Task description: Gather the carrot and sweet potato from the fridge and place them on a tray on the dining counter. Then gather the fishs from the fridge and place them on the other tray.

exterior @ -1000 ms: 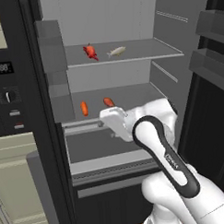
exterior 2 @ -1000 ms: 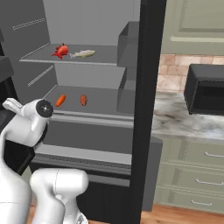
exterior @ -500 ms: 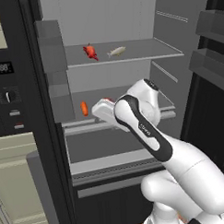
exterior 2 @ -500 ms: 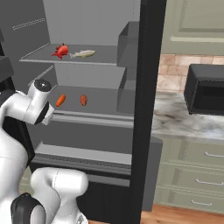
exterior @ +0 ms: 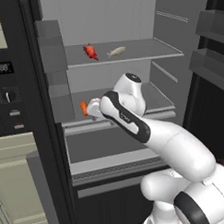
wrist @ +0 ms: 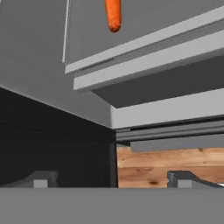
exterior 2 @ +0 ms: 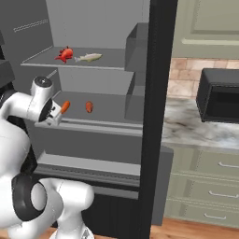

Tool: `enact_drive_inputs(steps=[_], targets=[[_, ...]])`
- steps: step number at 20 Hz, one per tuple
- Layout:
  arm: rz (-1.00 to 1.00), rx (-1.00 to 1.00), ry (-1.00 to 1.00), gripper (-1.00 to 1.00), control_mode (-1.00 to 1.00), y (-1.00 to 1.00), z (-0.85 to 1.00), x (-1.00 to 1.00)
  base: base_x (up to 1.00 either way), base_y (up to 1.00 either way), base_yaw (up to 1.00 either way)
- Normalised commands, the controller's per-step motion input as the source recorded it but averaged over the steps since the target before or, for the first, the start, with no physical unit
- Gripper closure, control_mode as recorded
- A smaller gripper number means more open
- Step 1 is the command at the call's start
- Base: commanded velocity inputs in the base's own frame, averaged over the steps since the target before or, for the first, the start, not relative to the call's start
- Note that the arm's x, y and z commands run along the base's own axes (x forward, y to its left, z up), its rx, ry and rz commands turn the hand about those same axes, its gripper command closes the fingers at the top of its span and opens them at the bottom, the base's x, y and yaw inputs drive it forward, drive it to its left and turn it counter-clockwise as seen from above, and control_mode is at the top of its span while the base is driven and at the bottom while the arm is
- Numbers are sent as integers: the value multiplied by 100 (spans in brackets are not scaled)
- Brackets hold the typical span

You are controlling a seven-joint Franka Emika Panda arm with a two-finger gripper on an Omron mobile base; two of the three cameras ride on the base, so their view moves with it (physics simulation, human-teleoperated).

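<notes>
1. Reaching into the fridge (exterior: 51,52) for the carrot (exterior 2: 65,107); my gripper (wrist: 113,178) is spread wide, empty.
2. Carrot lies on the fridge's lower shelf, sweet potato (exterior 2: 88,107) just beside it.
3. Next: tilt my hand up onto the carrot, clench.

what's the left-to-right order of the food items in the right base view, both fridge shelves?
Upper shelf: red fish → pale fish. Lower shelf: carrot → sweet potato. The open hand sits just left of the carrot.
</notes>
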Motion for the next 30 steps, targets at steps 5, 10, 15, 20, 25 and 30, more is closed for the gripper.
enact_drive_inputs(steps=[5, 10, 15, 20, 25, 30], targets=[[3, -10, -1, -100, -100, 0, -10, 49, 0, 0, 0], [2, -12, -9, -100, -100, 0, -15, 44, 0, 0, 0], [1, -15, -19, -100, -100, 0, -25, 32, 0, 0, 0], [0, -5, -3, -100, -100, 2, -5, 43, 0, 0, 0], [0, -4, 0, -100, -100, 4, -7, 43, 0, 0, 0], [0, -10, 0, -100, -100, 10, -18, 15, 0, 0, 0]])
